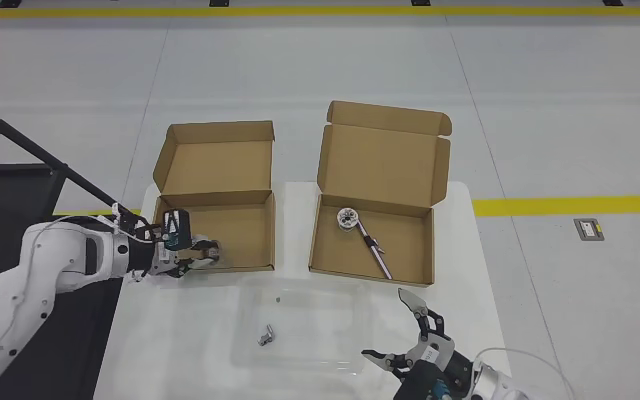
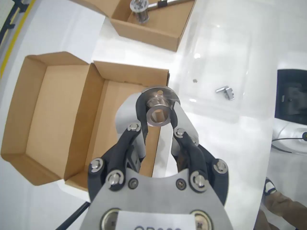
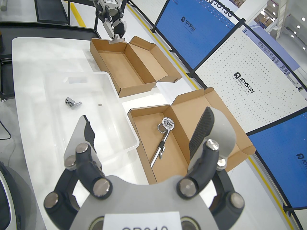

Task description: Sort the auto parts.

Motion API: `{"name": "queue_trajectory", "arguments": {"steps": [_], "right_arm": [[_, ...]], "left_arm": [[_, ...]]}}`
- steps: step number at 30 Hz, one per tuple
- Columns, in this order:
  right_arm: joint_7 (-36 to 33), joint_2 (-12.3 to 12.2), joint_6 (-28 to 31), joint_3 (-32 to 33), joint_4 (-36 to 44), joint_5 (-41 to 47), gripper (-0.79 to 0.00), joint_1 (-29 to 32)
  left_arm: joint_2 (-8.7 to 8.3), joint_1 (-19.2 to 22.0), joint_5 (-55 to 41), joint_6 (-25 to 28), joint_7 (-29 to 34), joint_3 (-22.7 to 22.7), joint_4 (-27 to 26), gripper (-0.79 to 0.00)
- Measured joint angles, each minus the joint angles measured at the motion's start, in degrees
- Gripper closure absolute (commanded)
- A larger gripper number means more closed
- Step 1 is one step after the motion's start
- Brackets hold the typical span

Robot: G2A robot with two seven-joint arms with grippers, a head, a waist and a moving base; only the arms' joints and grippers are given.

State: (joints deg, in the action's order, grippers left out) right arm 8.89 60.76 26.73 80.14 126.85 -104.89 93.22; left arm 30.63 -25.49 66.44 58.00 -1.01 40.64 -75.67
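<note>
The left tool (image 2: 158,109) clamps a flanged metal bushing (image 2: 157,118) over the open left cardboard box (image 2: 96,89) (its hollow bore plain from the wrist camera, a mere glint from above). The right tool (image 3: 146,117) hangs spread wide beside the clear tray (image 3: 130,142), which holds a small metal bracket (image 3: 71,102).

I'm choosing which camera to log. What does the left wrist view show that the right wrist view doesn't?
Left wrist view adds: the hollow bore of the hub clamped in the left gripper. Right wrist view adds: the open right gripper and the panels behind the table. Both: the left gripper holding the hub over the empty box, the shaft part in the other box, and the tray with a bracket.
</note>
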Motion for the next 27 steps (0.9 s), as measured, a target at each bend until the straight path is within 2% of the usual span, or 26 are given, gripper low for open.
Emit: {"name": "queue_trajectory", "arguments": {"steps": [5, 9, 13, 18, 27], "right_arm": [[0.0, 0.0, 0.0, 0.0, 0.0, 0.0, -0.785, 0.0], [0.0, 0.0, 0.0, 0.0, 0.0, 0.0, -0.785, 0.0], [0.0, 0.0, 0.0, 0.0, 0.0, 0.0, -0.785, 0.0], [0.0, 0.0, 0.0, 0.0, 0.0, 0.0, -0.785, 0.0], [0.0, 0.0, 0.0, 0.0, 0.0, 0.0, -0.785, 0.0]], "left_arm": [[2.22, 5.6, 1.9, 0.0, 8.2, -5.7, 3.3, 0.0], [5.3, 9.7, 3.8, 0.0, 14.4, -11.0, 7.0, 0.0], [8.7, 12.8, 6.6, -1.4, 18.8, -14.2, 11.2, 0.0], [13.18, 14.6, 8.8, -6.2, 18.5, -16.8, 17.2, 0.0], [20.09, 16.1, 11.2, -10.1, 11.2, -19.9, 28.6, 0.0]]}}
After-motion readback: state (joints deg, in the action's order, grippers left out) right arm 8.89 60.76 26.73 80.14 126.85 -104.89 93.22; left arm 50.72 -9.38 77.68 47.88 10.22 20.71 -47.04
